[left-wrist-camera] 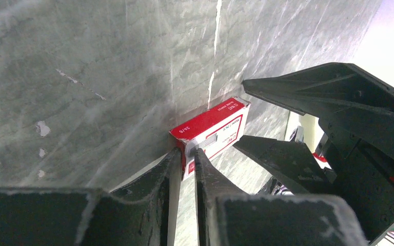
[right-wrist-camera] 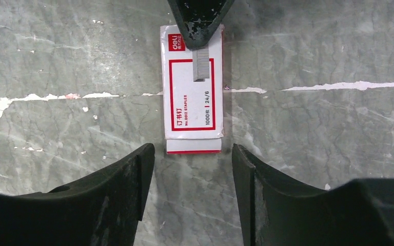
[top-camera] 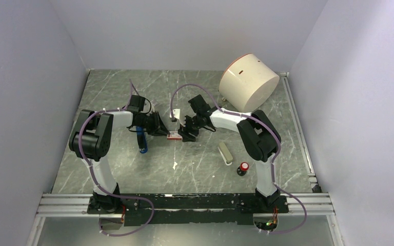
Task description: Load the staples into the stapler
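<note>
The staples box (top-camera: 173,135), red and white, is held tilted mid-table between my two grippers. My left gripper (top-camera: 165,131) is nearly closed, with its fingertips pinching the box's left end (left-wrist-camera: 187,152). In the right wrist view its tip covers the far end of the box (right-wrist-camera: 192,110). A grey ribbed staple strip (right-wrist-camera: 201,64) shows on the box top; I cannot tell if it is printed or loose. My right gripper (right-wrist-camera: 192,154) is open and empty, and its fingers straddle the box's near end without touching it. The blue object (top-camera: 142,141) lies under my left arm.
A beige oblong bar (top-camera: 225,153) and a red-capped black knob (top-camera: 243,168) lie at the right front. A large cream cylinder (top-camera: 248,83) rests on its side at the back right. A small white scrap (top-camera: 175,165) lies in front of the box.
</note>
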{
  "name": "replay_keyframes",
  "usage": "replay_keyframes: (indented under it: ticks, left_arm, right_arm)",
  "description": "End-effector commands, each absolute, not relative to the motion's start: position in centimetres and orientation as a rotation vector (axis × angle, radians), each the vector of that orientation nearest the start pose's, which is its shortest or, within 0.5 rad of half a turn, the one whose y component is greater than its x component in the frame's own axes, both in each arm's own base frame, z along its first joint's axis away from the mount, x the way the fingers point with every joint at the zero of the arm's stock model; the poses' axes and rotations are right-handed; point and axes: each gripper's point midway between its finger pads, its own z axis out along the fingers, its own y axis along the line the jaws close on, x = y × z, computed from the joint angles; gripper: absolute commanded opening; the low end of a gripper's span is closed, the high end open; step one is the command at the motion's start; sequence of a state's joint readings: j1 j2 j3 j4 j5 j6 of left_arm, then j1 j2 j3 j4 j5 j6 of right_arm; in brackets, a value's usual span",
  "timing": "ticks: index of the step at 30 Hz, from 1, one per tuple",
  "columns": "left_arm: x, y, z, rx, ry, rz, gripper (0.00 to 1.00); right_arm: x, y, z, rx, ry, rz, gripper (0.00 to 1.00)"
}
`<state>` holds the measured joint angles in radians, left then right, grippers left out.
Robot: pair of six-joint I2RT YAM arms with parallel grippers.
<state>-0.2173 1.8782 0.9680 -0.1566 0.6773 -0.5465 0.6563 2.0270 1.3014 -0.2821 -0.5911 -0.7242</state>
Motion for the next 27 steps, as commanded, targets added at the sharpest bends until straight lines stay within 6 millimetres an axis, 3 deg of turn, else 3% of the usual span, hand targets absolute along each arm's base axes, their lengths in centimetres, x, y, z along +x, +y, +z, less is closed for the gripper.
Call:
replay_keyframes:
  ticks: [1, 10, 16, 22, 27]
  left_arm:
    - [33.1, -20.3, 2.1, -0.192, 2.702, -1.163, 0.21]
    - [33.4, -20.6, 2.3, -0.173, 2.696, -1.194, 0.18]
    - [33.3, -20.9, 2.1, -0.169, 2.698, -1.231, 0.16]
    - [34.1, -20.7, 2.3, -0.146, 2.705, -1.201, 0.14]
    - [34.6, -20.6, 2.2, -0.130, 2.715, -1.196, 0.14]
  right_arm:
    - [31.9, 33.8, 0.7, -1.742, 1.783, 0.728, 0.57]
    - [32.0, 34.1, 0.6, -1.727, 1.774, 0.738, 0.49]
    - [32.1, 34.1, 0.1, -1.740, 1.770, 0.716, 0.56]
    - [31.8, 33.8, 0.0, -1.769, 1.776, 0.715, 0.43]
    - [31.1, 33.2, -0.1, -1.793, 1.789, 0.721, 0.58]
